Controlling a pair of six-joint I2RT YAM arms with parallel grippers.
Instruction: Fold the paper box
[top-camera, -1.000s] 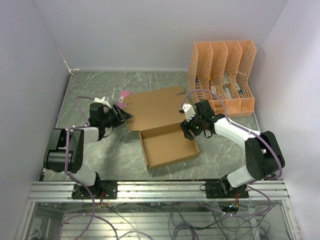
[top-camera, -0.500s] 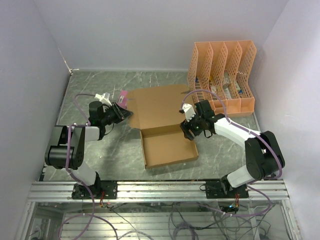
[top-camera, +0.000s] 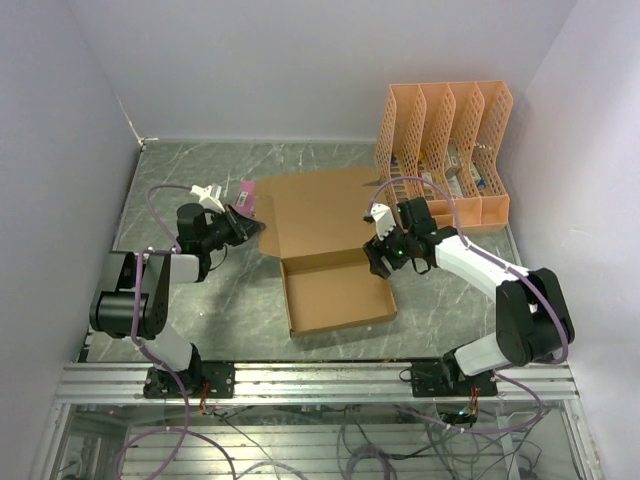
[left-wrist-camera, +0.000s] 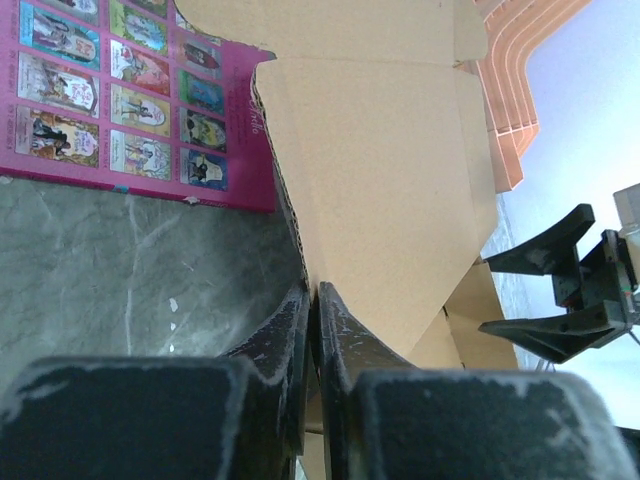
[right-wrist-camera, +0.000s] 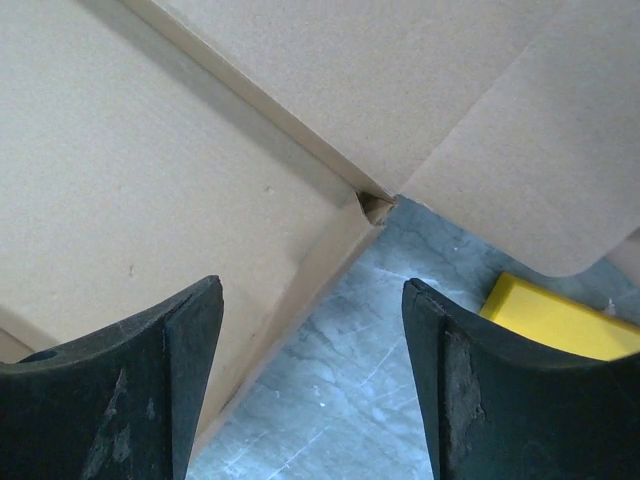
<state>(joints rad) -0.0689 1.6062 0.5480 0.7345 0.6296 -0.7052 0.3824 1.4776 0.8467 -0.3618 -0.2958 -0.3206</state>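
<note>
The paper box (top-camera: 335, 290) is brown cardboard in the middle of the table, a shallow tray with its lid panel (top-camera: 320, 212) spread behind it. My left gripper (top-camera: 253, 229) is shut on the edge of the lid's left side flap (left-wrist-camera: 380, 190); in the left wrist view the gripper (left-wrist-camera: 315, 290) pinches the cardboard between both fingers. My right gripper (top-camera: 378, 262) hangs open at the tray's back right corner (right-wrist-camera: 372, 206). In the right wrist view the gripper (right-wrist-camera: 312, 285) straddles the tray's right wall, touching nothing.
A pink printed card (top-camera: 246, 197) lies partly under the lid's left corner (left-wrist-camera: 130, 100). The orange lattice file organizer (top-camera: 445, 150) stands at the back right. A yellow object (right-wrist-camera: 560, 320) lies on the marble table (top-camera: 190, 170) just right of the box.
My left gripper has closed on the lid's left flap and shifted slightly toward the back. The lid panel has moved with it. The right gripper has stayed open, barely moving.
</note>
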